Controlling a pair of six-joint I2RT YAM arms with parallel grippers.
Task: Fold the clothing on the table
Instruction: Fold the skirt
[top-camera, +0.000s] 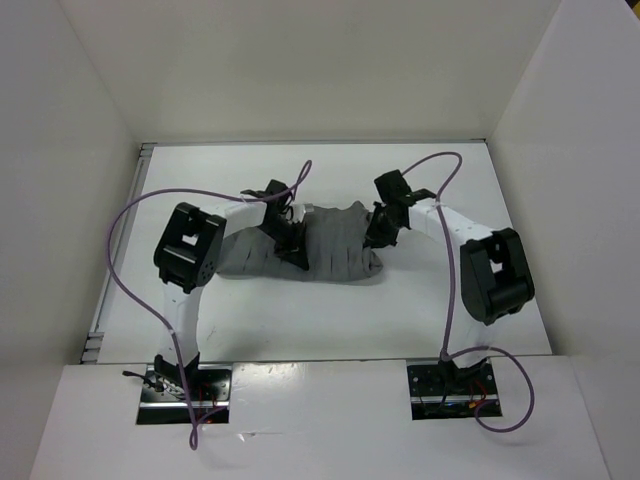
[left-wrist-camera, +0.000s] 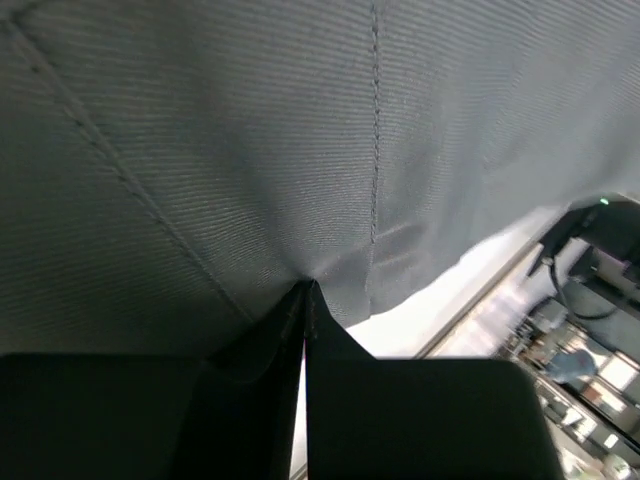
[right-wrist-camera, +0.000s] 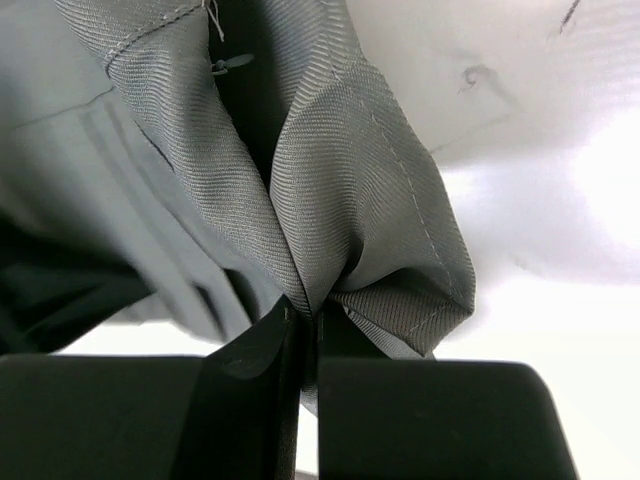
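The clothing (top-camera: 330, 248) is a mid-grey pleated garment lying across the middle of the white table (top-camera: 330, 320). My left gripper (top-camera: 291, 247) is over its left part, jaws shut with nothing between them. In the left wrist view the fingertips (left-wrist-camera: 306, 292) meet in front of the stretched cloth. My right gripper (top-camera: 379, 236) sits at the garment's right edge. There its jaws are shut on a bunched hemmed fold (right-wrist-camera: 360, 200), with the cloth gathered between the pads (right-wrist-camera: 258, 345).
White walls (top-camera: 80, 150) enclose the table on the left, back and right. Purple cables (top-camera: 130, 215) loop from both arms over the table. The arm bases (top-camera: 185, 385) stand at the near edge. A metal rail (top-camera: 118, 250) runs along the left side.
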